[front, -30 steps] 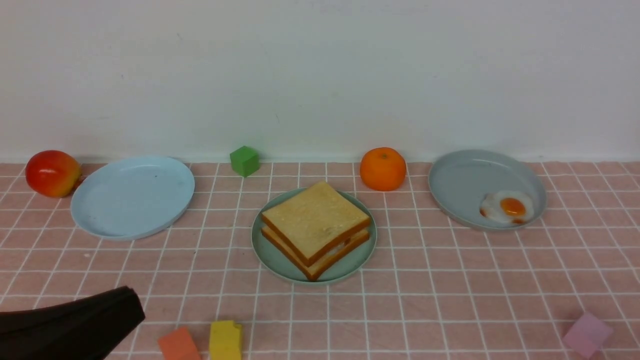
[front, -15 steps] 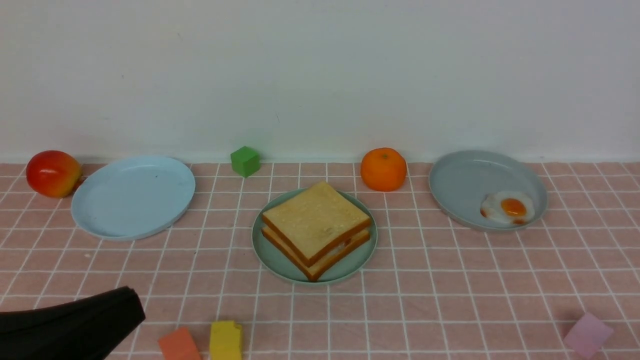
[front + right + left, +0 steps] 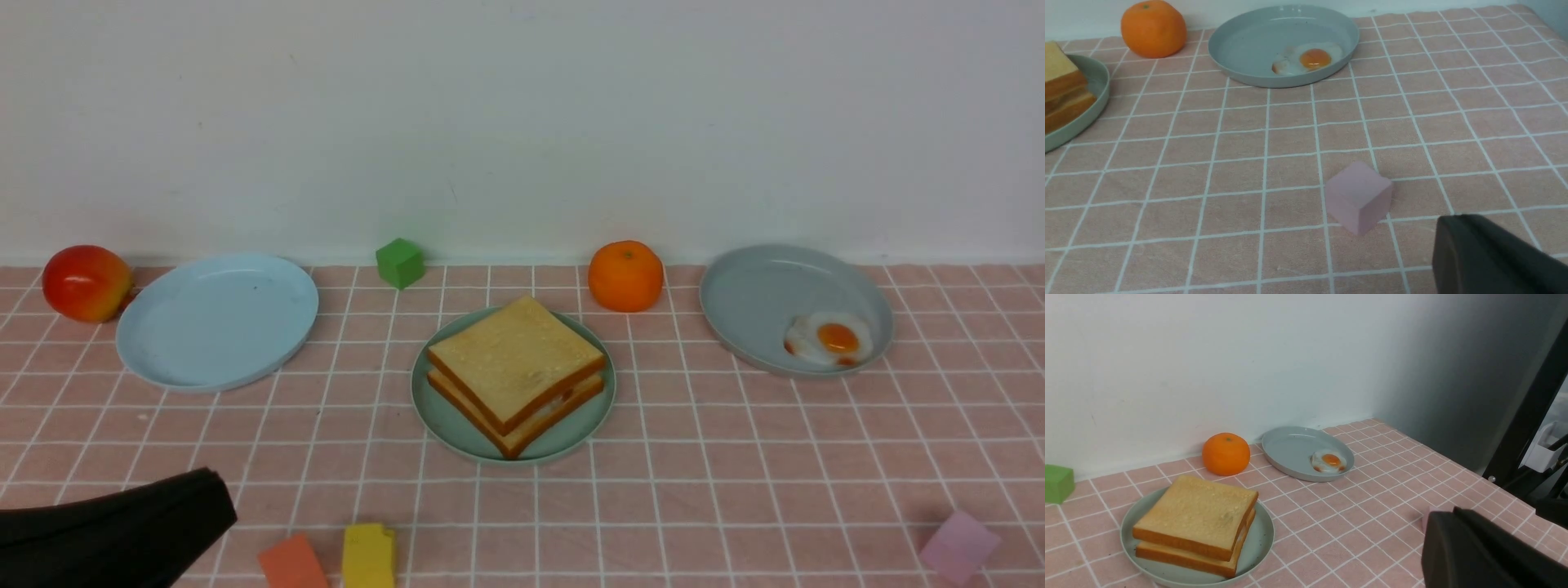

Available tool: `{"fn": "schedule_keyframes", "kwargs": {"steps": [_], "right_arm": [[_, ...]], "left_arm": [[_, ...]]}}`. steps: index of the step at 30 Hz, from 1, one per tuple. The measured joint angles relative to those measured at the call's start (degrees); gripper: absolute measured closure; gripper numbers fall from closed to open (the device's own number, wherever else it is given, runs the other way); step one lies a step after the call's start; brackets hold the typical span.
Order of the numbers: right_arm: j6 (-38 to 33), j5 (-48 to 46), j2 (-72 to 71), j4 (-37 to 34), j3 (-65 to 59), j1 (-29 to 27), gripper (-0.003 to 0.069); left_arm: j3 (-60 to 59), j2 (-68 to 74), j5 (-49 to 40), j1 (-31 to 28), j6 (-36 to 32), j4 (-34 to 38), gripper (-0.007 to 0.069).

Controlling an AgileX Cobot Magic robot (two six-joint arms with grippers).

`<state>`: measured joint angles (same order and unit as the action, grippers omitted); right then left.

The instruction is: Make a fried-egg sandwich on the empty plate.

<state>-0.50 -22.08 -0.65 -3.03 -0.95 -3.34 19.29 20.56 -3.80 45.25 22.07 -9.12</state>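
Two toast slices (image 3: 516,371) lie stacked on the mint-green plate (image 3: 445,420) at the table's middle, also in the left wrist view (image 3: 1196,516). A small pale bit shows in the gap between the slices at their right edge. A white fried egg (image 3: 829,339) with an orange yolk lies in the grey-blue plate (image 3: 759,294) at the back right, also in the right wrist view (image 3: 1308,59). My left gripper (image 3: 219,508) is shut and empty, raised at the front left. My right gripper (image 3: 1440,241) is shut and empty, beside a pink cube (image 3: 1357,196); it is out of the front view.
A light blue plate (image 3: 216,318) and a red apple (image 3: 86,282) are at the back left. A green cube (image 3: 399,262) and an orange (image 3: 624,275) stand by the wall. An orange block (image 3: 291,563) and a yellow block (image 3: 368,555) lie at the front edge.
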Motion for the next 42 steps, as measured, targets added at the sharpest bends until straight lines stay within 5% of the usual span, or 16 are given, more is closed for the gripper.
{"fn": "schedule_keyframes", "kwargs": {"steps": [28, 36, 42], "right_arm": [[-0.97, -0.04, 0.00, -0.17, 0.00, 0.00, 0.0657], [-0.97, -0.04, 0.00, -0.20, 0.00, 0.00, 0.0652], [-0.97, -0.06, 0.00, -0.20, 0.00, 0.00, 0.0648]], "left_arm": [[-0.70, -0.97, 0.05, -2.55, -0.62, 0.17, 0.0634], [-14.49, -17.87, -0.32, -30.90, -2.35, 9.43, 0.0638], [-20.66, -21.17, -9.38, -42.41, -3.66, 10.42, 0.0638]]}}
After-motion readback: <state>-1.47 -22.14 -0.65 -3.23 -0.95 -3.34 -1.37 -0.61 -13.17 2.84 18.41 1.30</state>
